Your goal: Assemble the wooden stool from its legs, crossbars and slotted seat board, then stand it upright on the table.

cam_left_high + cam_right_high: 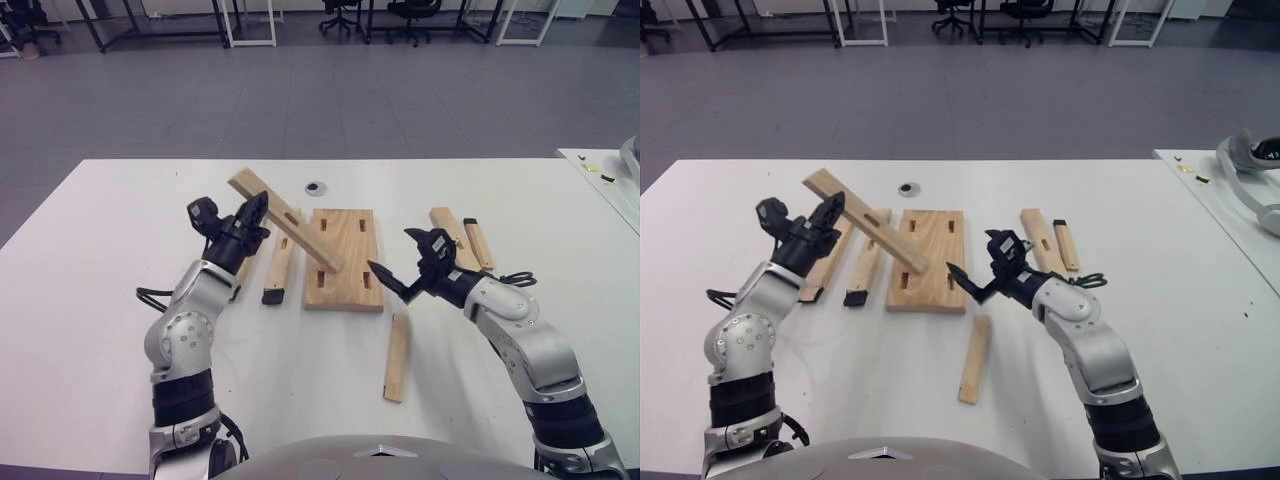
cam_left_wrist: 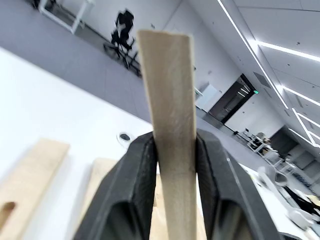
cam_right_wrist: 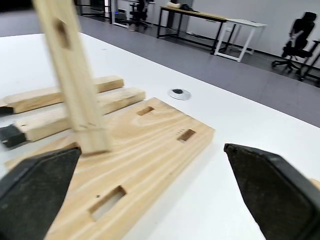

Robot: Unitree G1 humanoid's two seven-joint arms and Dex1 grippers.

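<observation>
Over the bench (image 1: pixel 100 230), the left claw (image 1: pixel 258 208) clenches a wooden plank (image 1: pixel 298 238) whose long axis slants down toward the robot's right, lower end seemingly resting on the flat seat board (image 1: pixel 352 232), with the released right claw (image 1: pixel 392 252) hovering just beside that end.

White surface (image 1: pixel 90 260). Seat board (image 1: pixel 343 258) pale tan, wavy darker grain streaks, dark slots. Plank (image 2: pixel 167 100) same tan, faint grain; fingers (image 2: pixel 132 190) matte black. Leg (image 1: pixel 281 257) tan, black end cap. Grey tiled floor (image 1: pixel 400 90).
</observation>
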